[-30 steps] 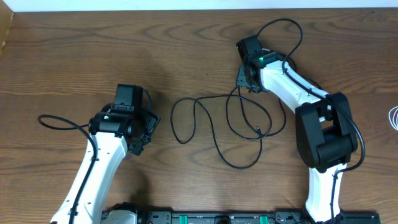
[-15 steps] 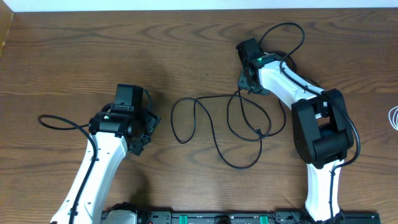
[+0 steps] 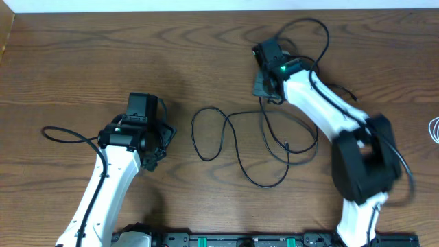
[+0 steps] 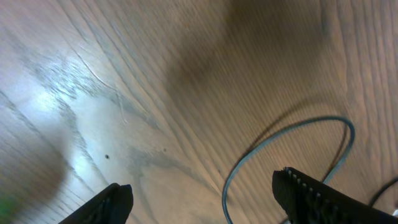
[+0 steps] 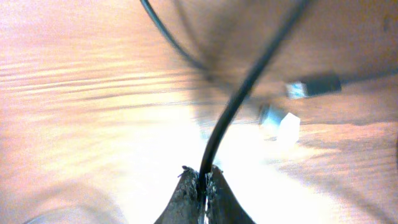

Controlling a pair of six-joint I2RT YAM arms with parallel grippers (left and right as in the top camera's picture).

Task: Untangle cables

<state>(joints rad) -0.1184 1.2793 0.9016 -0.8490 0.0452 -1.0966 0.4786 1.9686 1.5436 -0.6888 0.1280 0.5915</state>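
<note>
- overhead: we see a wooden table [image 3: 82, 62] with both arms reaching in from the bottom edge of the picture. the black cable [image 3: 264, 185] lies on it in loose loops in the middle, between the two arms, and its strands cross one another in several places.
- overhead: the right hand [image 3: 264, 84] is raised above the table at the far end of those loops, where a strand runs up to it. from above we cannot tell how its fingers stand, and the lower part of that arm is blurred.
- overhead: the left hand [image 3: 159, 144] sits near the leftmost loop but apart from it. a thicker arm wire [image 3: 62, 134] curves over the table on its other side. a white cable [image 3: 434, 129] shows at the right edge of the table, well apart from the black one.
- left wrist: the left hand [image 4: 202, 185] is open, its two dark fingers [image 4: 115, 202] spread wide above bare wood and gripping nothing. a thin loop of cable [image 4: 292, 127], greyish-blue in this view, lies on the table close to the finger at the right of the picture.
- right wrist: the right hand [image 5: 200, 177] is closed, and we see the black cable [image 5: 239, 99] pinched between the tips, rising from them and curving off the top of the picture. a second dark strand [image 5: 168, 31] crosses behind it. a small plug end [image 5: 314, 86] lies on the table beyond, with a pale blurred piece [image 5: 277, 121] just beside it that we cannot make out.
</note>
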